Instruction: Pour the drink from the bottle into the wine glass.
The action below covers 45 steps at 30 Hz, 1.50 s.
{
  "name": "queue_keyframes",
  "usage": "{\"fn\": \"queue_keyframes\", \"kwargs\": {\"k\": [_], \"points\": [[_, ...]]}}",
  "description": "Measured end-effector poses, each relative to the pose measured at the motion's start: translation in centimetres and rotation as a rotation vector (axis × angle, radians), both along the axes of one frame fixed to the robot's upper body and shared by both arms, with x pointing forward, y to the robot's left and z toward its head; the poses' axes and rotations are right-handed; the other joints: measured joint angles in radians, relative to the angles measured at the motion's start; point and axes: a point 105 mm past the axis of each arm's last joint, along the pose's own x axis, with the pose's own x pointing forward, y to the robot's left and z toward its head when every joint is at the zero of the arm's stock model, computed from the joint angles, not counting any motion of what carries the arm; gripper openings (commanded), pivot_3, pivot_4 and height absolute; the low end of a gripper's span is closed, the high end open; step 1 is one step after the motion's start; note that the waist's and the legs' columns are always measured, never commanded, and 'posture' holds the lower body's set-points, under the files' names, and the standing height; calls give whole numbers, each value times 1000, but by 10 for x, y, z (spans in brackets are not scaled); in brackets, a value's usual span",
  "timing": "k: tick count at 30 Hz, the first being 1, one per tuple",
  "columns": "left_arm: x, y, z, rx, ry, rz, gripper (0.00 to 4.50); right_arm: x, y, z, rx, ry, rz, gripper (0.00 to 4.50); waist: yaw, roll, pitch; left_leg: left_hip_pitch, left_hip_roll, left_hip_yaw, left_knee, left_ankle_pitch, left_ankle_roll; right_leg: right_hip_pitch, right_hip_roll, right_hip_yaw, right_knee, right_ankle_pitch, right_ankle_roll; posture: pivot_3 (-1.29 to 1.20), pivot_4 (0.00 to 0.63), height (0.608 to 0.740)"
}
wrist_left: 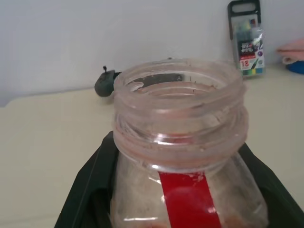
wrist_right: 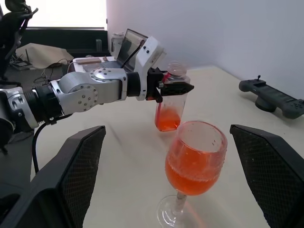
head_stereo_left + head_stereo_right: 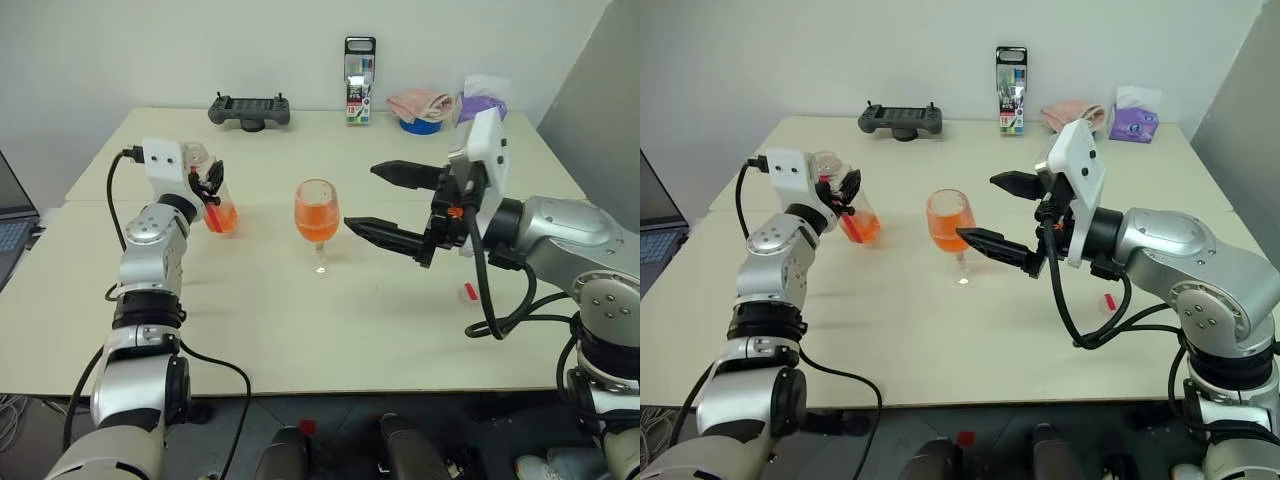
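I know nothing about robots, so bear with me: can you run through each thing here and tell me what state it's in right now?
wine glass: upright on the table, bowl more than half full of orange drink.
bottle: uncapped, upright, a little drink left at the bottom.
left gripper: shut on the bottle.
right gripper: open, holding nothing, beside the glass.
game controller: lying at the table's far edge.

The wine glass [image 3: 317,222] stands upright mid-table, its bowl over half full of orange-red drink [image 3: 316,218]. At its nine o'clock, the uncapped clear bottle [image 3: 216,200] stands near-upright, a little drink left.
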Motion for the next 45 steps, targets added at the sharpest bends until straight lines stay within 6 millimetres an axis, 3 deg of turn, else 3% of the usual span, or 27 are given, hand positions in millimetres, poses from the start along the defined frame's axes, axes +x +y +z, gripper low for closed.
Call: {"fn": "queue_keyframes", "kwargs": {"k": [3, 7, 14, 15, 19, 25, 34, 40, 45], "points": [[-6, 3, -2, 0, -15, 20, 2121, 1, 0, 1, -8, -8, -2, 4500, 1, 0, 0, 0, 0, 1, 0, 0, 0, 0, 0, 1, -1, 0, 0, 0, 150, 740], [-11, 0, -22, -8, 21, 5, 2121, 0, 3, -3, -24, 0, 9, 4500, 2, 0, 0, 0, 0, 1, 0, 0, 0, 0, 0, 1, -1, 0, 0, 0, 150, 740], [-13, 2, -25, -11, 29, 20, 4404, 0, 2, -6, -46, 10, 7, 4500, 3, 0, 0, 0, 0, 1, 0, 0, 0, 0, 0, 1, -1, 0, 0, 0, 150, 740], [-13, 2, -25, -10, 30, 18, 4484, 0, 2, -7, -47, 10, 8, 4500, 3, 0, 0, 0, 0, 1, 0, 0, 0, 0, 0, 1, -1, 0, 0, 0, 150, 740], [-13, 0, -28, 4, 45, 10, 4484, 0, 2, -7, -48, 10, 11, 4500, 2, 0, 0, 0, 0, 1, 0, 0, 0, 0, 0, 1, -1, 0, 0, 0, 150, 740], [-22, 4, -49, 14, 114, 23, 4484, 1, 1, -8, -50, 12, 4, 4500, 2, 0, 0, 0, 0, 1, -1, 0, 0, 0, 0, 1, -1, 0, 0, 0, 150, 740], [-40, 4, -49, 26, 118, 32, 4484, 5, -2, -9, -60, 14, -5, 4500, 2, 0, 0, 0, 0, 1, -1, 0, 0, 0, 0, 1, -2, 0, 0, 0, 150, 740], [-81, -2, -48, -5, 137, -69, 4484, 15, -17, -13, -87, 50, -30, 4500, 1, 0, 0, 0, 1, 2, -1, 0, 0, 0, 0, 1, -3, 0, 0, 0, 150, 740], [-120, 8, -8, 6, 90, -261, 4484, 28, -45, -7, -57, 60, -107, 4500, 1, 0, 0, 0, 1, 2, -2, 0, 0, 0, 1, 0, -4, -4, 4, 0, 150, 740]]}}
